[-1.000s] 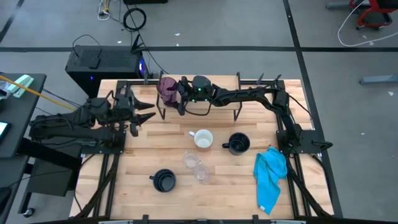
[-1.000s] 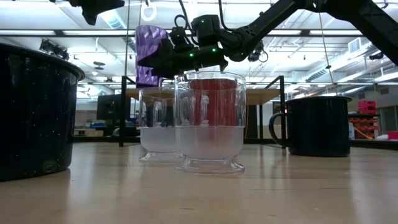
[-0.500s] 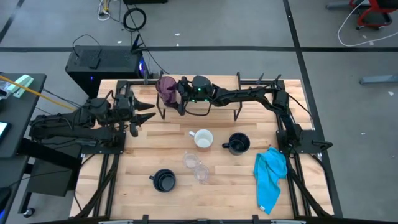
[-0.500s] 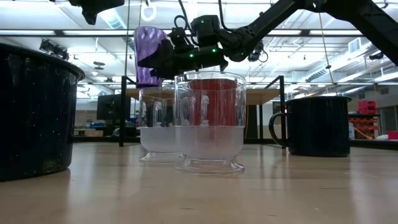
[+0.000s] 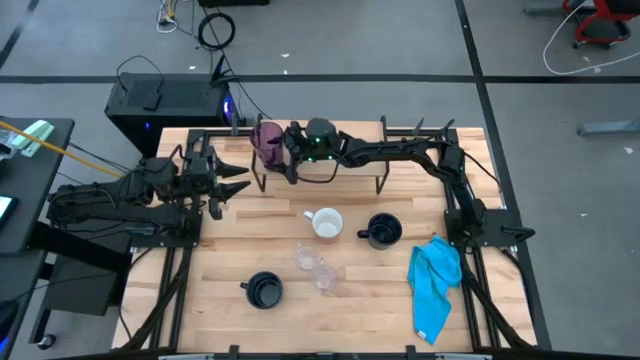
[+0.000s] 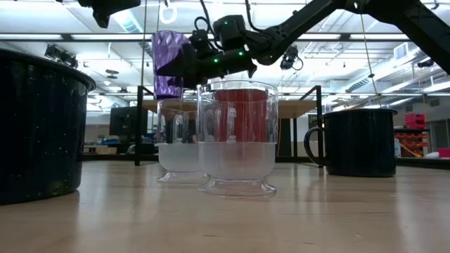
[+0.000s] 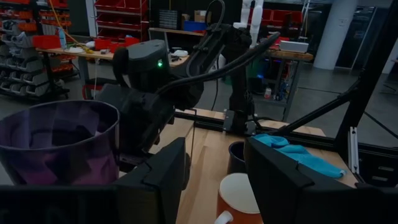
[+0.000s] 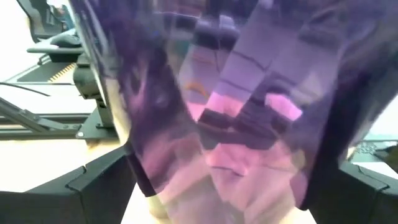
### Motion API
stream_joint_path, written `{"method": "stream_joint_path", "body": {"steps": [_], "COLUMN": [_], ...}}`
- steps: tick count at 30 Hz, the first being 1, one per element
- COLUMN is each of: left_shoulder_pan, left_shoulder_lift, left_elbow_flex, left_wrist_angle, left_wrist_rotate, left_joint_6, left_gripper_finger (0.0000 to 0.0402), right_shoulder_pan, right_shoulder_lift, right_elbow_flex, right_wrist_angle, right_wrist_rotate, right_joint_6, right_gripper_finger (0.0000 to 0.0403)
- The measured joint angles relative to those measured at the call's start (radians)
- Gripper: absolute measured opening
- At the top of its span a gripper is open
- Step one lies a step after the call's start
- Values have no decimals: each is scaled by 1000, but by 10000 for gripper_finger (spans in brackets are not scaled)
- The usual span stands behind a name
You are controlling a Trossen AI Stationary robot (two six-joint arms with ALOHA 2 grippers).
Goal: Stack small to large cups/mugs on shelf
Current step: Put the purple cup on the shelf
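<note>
The purple tumbler (image 5: 267, 140) is at the left end of the shelf (image 5: 360, 175), upright, its base at the plank's level (image 6: 302, 104). My right gripper (image 5: 283, 150) reaches level from the table's right, open, one finger on either side of the tumbler (image 8: 236, 112). My left gripper (image 5: 238, 178) waits open at the table's left, pointing level across the table. On the table stand a white mug (image 5: 326, 223), two black mugs (image 5: 382, 231) (image 5: 263, 290) and two clear cups (image 5: 305, 258) (image 5: 323, 277). My right gripper has its fingers (image 8: 102, 180) level beside the tumbler's lower wall (image 8: 155, 168), one on each side, coming from the table's right. Whether the fingers touch the wall, I cannot tell.
A blue cloth (image 5: 435, 285) lies at the table's right, near the right arm's base. The shelf's black legs (image 5: 382, 185) stand on the table's far part. Bare tabletop lies between the shelf and the mugs.
</note>
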Motion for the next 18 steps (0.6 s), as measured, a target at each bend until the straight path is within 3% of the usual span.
{"method": "stream_joint_path", "body": {"steps": [18], "left_shoulder_pan": [0], "left_shoulder_lift": [0], "left_elbow_flex": [0], "left_wrist_angle": [-12], "left_wrist_rotate": [0], "left_joint_6": [0], "left_gripper_finger": [172], "right_shoulder_pan": [-15], "right_shoulder_lift": [-56], "right_elbow_flex": [2], "right_wrist_angle": [-218], "right_wrist_rotate": [-55], "right_joint_6": [-57], "right_gripper_finger": [400]}}
